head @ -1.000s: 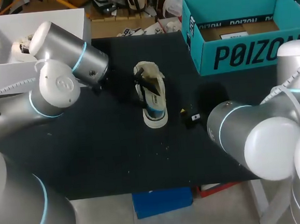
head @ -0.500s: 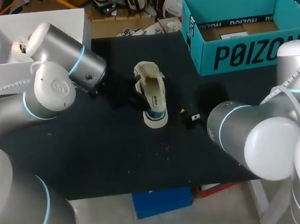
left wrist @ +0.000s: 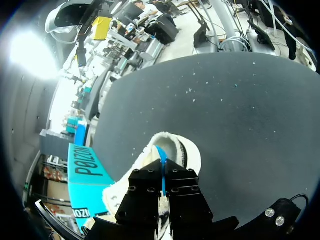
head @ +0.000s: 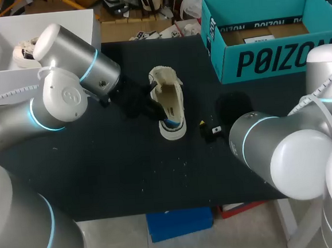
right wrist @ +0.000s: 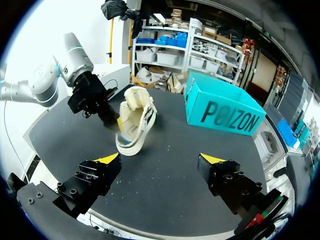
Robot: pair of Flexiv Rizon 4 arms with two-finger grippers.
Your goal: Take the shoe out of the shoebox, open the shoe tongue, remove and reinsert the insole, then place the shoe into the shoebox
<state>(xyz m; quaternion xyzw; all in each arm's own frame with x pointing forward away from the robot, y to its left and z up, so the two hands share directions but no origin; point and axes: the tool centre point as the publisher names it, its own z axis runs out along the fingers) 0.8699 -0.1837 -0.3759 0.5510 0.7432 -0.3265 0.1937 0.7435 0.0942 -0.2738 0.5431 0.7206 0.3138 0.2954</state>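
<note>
The shoe (head: 169, 103) was out of the teal shoebox (head: 275, 46) and lay near the middle of the tabletop (head: 129, 167). In the head view its toe pointed toward 6 o'clock, and the shoebox stood open at about 2 o'clock from it, well apart. The left gripper (left wrist: 163, 175) was at the shoe's 9 o'clock side, its fingers pressed together on a thin blue strip (left wrist: 161, 160) that came out of the shoe's fleecy opening. I could not tell whether this strip was the edge of the tongue or of the insole. The right gripper (right wrist: 160, 160) hung at about 4 o'clock from the shoe, spread wide and holding nothing. I judged the step to be the opening of the shoe or the drawing out of the insole. To do it well, the pull should be slow and go along the shoe's length. The shoe looked light and would likely slide or tip, so the free right gripper would better press down its toe first. As for writing, the shoebox carried one large dark word on its front wall and a smaller line on an inner wall. A pale label inside it was too small to read, and the small dark print seen earlier inside the shoe could not be read.
</note>
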